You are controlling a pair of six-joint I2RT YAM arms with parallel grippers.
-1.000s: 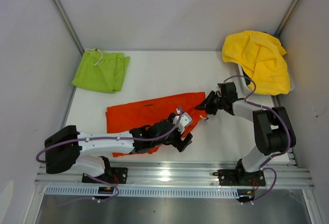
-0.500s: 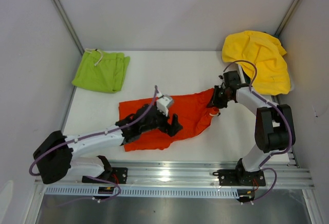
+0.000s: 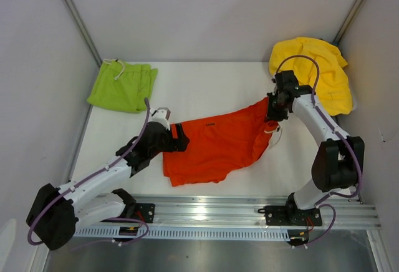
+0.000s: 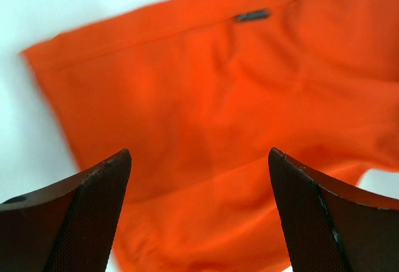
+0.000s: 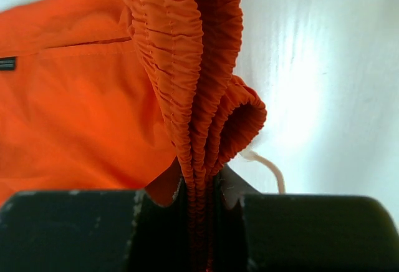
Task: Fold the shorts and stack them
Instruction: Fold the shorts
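Note:
The orange-red shorts (image 3: pixel 215 144) lie spread on the white table, their waist end lifted at the right. My right gripper (image 3: pixel 272 111) is shut on the gathered elastic waistband (image 5: pixel 199 103), with a white drawstring (image 5: pixel 268 169) hanging beside it. My left gripper (image 3: pixel 181 140) is open at the shorts' left edge, its fingers (image 4: pixel 81 216) apart above the orange cloth (image 4: pixel 206 128), holding nothing. The lime-green shorts (image 3: pixel 123 86) lie folded at the back left, apart from both grippers.
A yellow garment (image 3: pixel 313 73) is heaped at the back right corner, just behind my right arm. Grey walls enclose the table on three sides. A metal rail (image 3: pixel 206 211) runs along the near edge.
My right gripper has lifted the waistband up and toward the back. My left gripper has drawn back to the left edge, still open. The shorts have shifted right.

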